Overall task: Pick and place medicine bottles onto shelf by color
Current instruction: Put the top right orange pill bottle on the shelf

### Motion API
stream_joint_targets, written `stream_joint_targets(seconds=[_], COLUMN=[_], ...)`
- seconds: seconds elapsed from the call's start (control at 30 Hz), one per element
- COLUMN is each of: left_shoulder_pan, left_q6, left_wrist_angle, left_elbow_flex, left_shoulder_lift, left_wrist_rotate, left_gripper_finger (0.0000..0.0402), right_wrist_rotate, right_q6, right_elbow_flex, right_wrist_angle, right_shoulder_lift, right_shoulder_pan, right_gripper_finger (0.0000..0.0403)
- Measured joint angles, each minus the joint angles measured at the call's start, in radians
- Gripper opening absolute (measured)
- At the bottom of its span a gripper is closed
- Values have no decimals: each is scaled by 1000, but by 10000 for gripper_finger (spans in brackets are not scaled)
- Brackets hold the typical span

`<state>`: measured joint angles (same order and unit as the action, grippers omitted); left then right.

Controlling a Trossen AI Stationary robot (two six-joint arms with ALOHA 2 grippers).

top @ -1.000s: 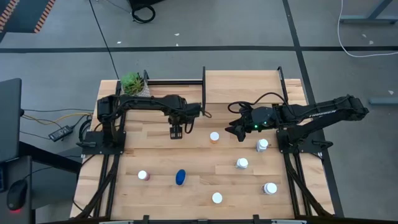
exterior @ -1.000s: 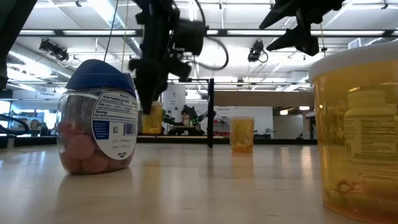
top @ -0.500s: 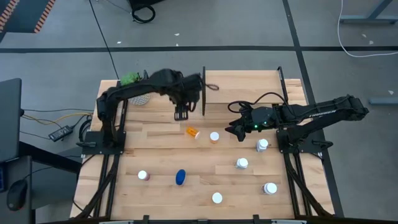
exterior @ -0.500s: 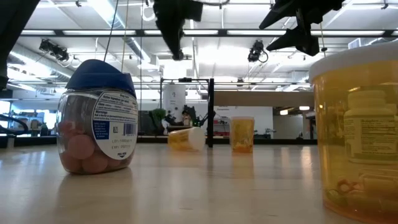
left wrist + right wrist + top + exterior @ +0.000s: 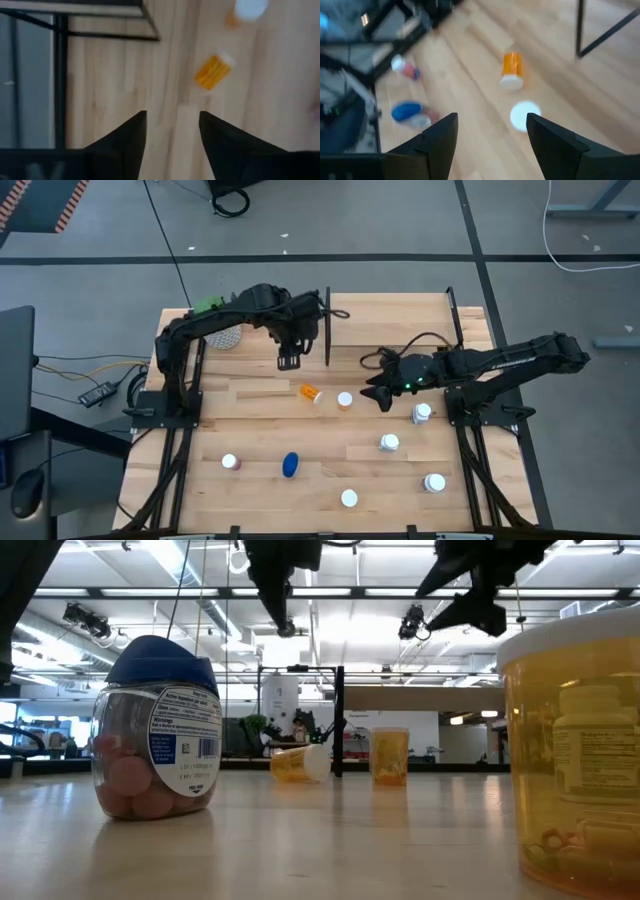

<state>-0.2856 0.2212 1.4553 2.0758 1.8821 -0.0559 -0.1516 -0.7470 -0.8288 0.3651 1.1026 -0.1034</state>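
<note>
An orange bottle (image 5: 311, 392) lies on its side on the table, also in the left wrist view (image 5: 212, 71) and the low view (image 5: 298, 762). A second orange bottle (image 5: 345, 400) with a white cap stands upright beside it. My left gripper (image 5: 289, 363) is open and empty, raised above the table on the far side of the fallen bottle; it also shows in its wrist view (image 5: 172, 135). My right gripper (image 5: 378, 392) is open and empty, raised just right of the upright bottle (image 5: 525, 116). The shelf (image 5: 390, 315) stands at the far edge.
White bottles (image 5: 422, 413) (image 5: 389, 443) (image 5: 434, 482) stand at the right, an orange one near the front edge. A blue bottle (image 5: 290, 465) and a pink bottle (image 5: 230, 462) stand front left. A potted plant (image 5: 215, 310) is at the far left corner.
My left gripper has let go of the orange bottle, risen and moved toward the far edge. The bottle has fallen and now lies on its side on the table next to the upright orange bottle. My right gripper has barely moved.
</note>
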Motion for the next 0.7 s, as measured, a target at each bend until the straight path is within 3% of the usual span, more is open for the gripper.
stream_joint_targets(seconds=[0.2,0.43,0.7], left_shoulder_pan=[62,164,252], left_q6=[-23,-26,9], left_wrist_angle=[-246,-525,-803], left_elbow_flex=[-25,-178,-409], left_shoulder_lift=[-12,-10,-8], left_wrist_rotate=[165,218,220], left_gripper_finger=[229,256,268], right_wrist_rotate=[92,185,137], right_q6=[-12,-164,-291], right_elbow_flex=[0,0,0], right_wrist_angle=[70,186,234], right_shoulder_lift=[24,-32,-47], right_shoulder_pan=[0,-64,-230], right_gripper_finger=[250,250,250])
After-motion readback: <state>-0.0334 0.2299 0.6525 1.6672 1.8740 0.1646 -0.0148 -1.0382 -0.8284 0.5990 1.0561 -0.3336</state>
